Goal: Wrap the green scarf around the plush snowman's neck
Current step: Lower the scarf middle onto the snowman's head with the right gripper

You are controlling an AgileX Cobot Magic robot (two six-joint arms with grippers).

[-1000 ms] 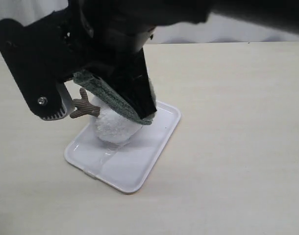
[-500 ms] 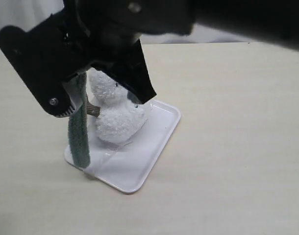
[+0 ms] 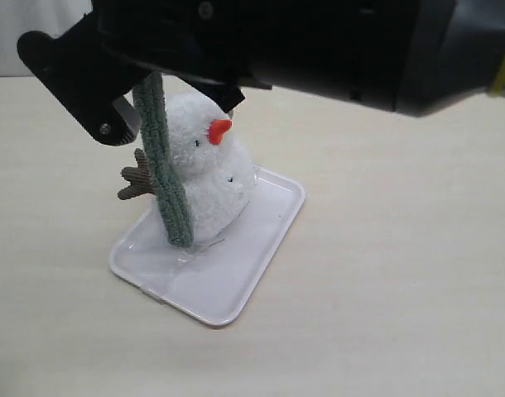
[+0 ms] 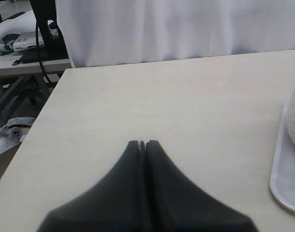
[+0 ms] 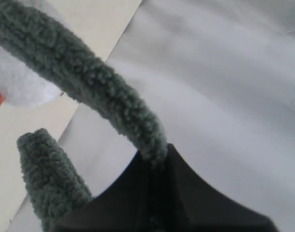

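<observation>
The scarf (image 3: 165, 178) is being gripped by the right gripper (image 5: 157, 153), whose jaws are being pressed together on the knit, so that only a thin fold is showing between them. In the exterior view the strip is being hung from under the black arm (image 3: 319, 41). It is running down the side of the snowman (image 3: 213, 186) and across its twig arm (image 3: 135, 178), with the lower end reaching the tray (image 3: 265, 265). The snowman is being seen upright on the far left part of the tray, its nose (image 3: 219, 130) pointing toward the right of that view. The neck (image 3: 228, 161) is showing uncovered on the camera side; whether the scarf is touching it behind cannot be told. In the right wrist view one length of the scarf is arching away from the jaws past white fluff, and a second stretch, rounded at the tip, is standing just beside them. The left gripper (image 4: 142, 143) is being held over the table (image 4: 186, 92), apart from the tray's rim, its jaws closed on each other with nothing between them.
</observation>
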